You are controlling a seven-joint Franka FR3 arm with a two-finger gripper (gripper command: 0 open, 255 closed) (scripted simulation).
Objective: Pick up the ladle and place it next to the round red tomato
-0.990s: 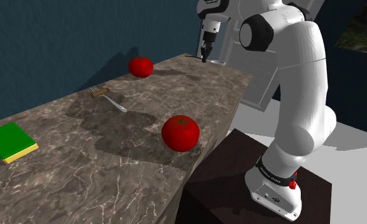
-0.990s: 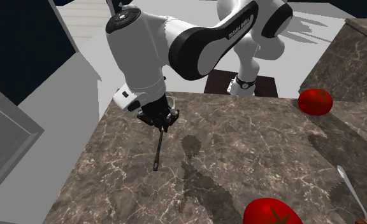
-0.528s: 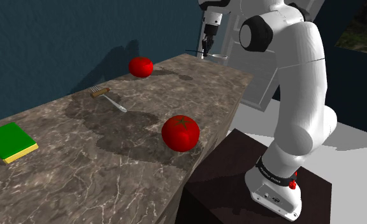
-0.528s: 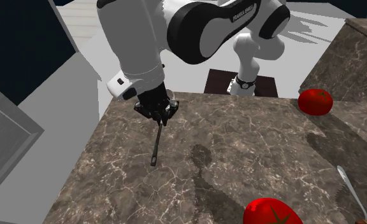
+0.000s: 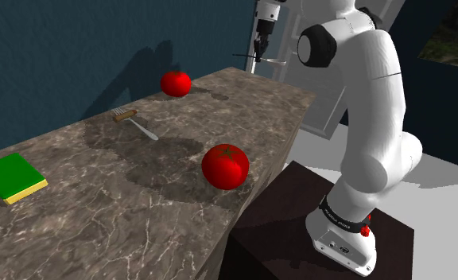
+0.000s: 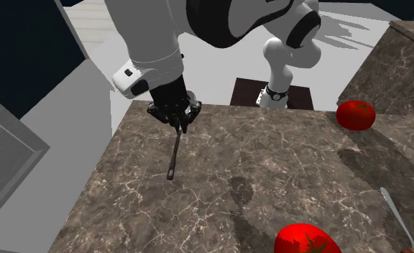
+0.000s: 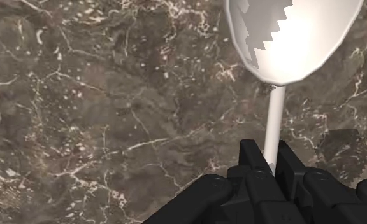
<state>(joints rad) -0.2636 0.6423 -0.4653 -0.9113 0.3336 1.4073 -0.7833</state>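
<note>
Two tomatoes on the brown marbled counter (image 5: pixel 100 199): one (image 5: pixel 225 166) near the edge by the stand (image 5: pixel 299 223), the other (image 5: pixel 176 83) at the far side against the dark blue wall; in the second exterior view they sit at right (image 6: pixel 356 114) and at the bottom edge (image 6: pixel 306 238).

Gripper (image 5: pixel 257 57) is up above the counter's far corner, arm stretched high from the stand; seen from the second exterior view (image 6: pixel 175 118) it hangs over the corner nearest the grey floor.

Fingers are clamped on the ladle (image 7: pixel 290 38); wrist view has the pale stem pinched between the two black fingertips (image 7: pixel 271 153), with the pale bowl beyond them over the marble.

Ladle (image 5: pixel 271 60) is off the surface, lying roughly level, a thin line against the wall in the shoulder view; in the second exterior view its dark handle (image 6: pixel 175 154) runs from the gripper toward the camera.

Ladle is well apart from both tomatoes.

Other items on the counter:
- a utensil with a brown handle and metal end (image 5: pixel 133 120) sits between the two tomatoes, toward the shoulder view's left; its metal end (image 6: pixel 392 207) shows at the second exterior view's right edge
- a green block with a yellow edge (image 5: pixel 13 176) lies at the shoulder view's far left
</note>
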